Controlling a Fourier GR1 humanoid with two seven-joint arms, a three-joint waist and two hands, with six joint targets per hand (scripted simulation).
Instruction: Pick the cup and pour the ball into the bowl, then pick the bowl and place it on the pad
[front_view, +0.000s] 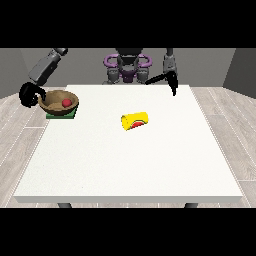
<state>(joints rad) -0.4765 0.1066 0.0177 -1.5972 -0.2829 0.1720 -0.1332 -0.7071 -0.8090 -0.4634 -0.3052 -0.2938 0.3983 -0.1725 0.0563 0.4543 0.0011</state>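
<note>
**Brown bowl is being set on the green pad**

Brown and wooden, the bowl (58, 102) is sitting on the green pad (62, 114) near the far corner of the white surface (130, 160), at the view's left. The red ball (65, 102) is lying inside the bowl. The yellow cup (135, 121) is lying on its side near the middle of the surface, well apart from the bowl, and nothing is holding it. Its outer side is showing a red patch.

The hand at the view's left (30, 93) is being held against the bowl's outer rim, and its fingers are being curled round that rim. The hand at the view's right (171, 81) is hanging above the far edge of the surface, near the robot's body, with its fingers straight and pointing down. Nothing is being held by it.

The last step seems to be in hand: the pouring looks done, and the bowl is already resting on the pad. Next, the fingers are probably needing to be opened slowly and the hand lifted away, so the bowl is not being dragged off the pad or tipped.
</note>
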